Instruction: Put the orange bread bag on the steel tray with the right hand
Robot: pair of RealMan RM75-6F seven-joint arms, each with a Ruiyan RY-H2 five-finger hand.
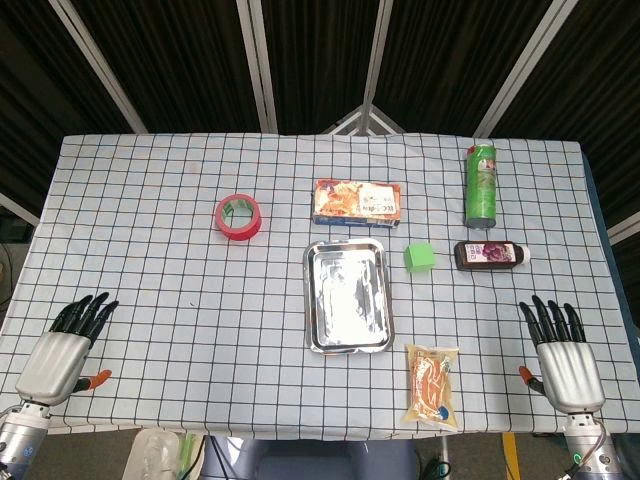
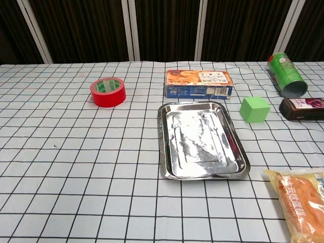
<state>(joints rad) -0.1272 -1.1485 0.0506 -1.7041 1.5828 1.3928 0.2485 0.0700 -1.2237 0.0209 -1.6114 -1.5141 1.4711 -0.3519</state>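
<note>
The orange bread bag (image 1: 432,385) lies flat near the table's front edge, just right of and below the steel tray (image 1: 347,296); the chest view shows the bag (image 2: 302,203) at the lower right and the tray (image 2: 201,139) bare in the middle. My right hand (image 1: 560,355) hovers above the table at the far right, fingers spread and holding nothing, about a hand's width right of the bag. Over at the far left, my left hand (image 1: 66,347) hovers open above the cloth. Neither hand appears in the chest view.
Behind the tray lies a printed box (image 1: 357,203). A red tape roll (image 1: 239,217) sits left of it. A green cube (image 1: 420,257), a dark bottle (image 1: 490,254) and a green can (image 1: 481,185) stand to the right. A checked cloth covers the table.
</note>
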